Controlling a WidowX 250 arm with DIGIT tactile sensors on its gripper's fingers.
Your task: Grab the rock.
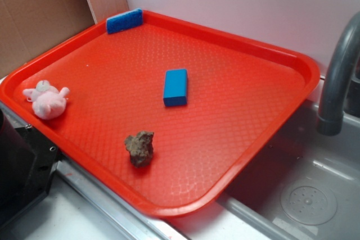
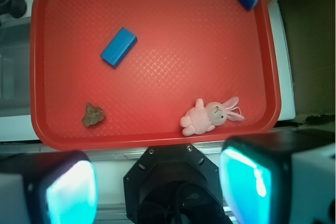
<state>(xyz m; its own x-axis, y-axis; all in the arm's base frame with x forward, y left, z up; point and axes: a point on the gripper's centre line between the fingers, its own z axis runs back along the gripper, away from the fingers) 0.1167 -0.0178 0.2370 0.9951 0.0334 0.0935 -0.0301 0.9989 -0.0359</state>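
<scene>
A red tray (image 1: 270, 49) lies over a sink. The rock (image 1: 140, 148) sits near its front edge, apart from the blue block (image 1: 175, 87) and the pink bunny (image 1: 46, 100). The gripper (image 2: 163, 182) hangs above, fingers spread wide, holding nothing.

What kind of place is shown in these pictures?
Probably a kitchen-sink setup, perhaps a toy one: a grey faucet stands over a sink basin with a drain, and a red tray lies beside it.
</scene>
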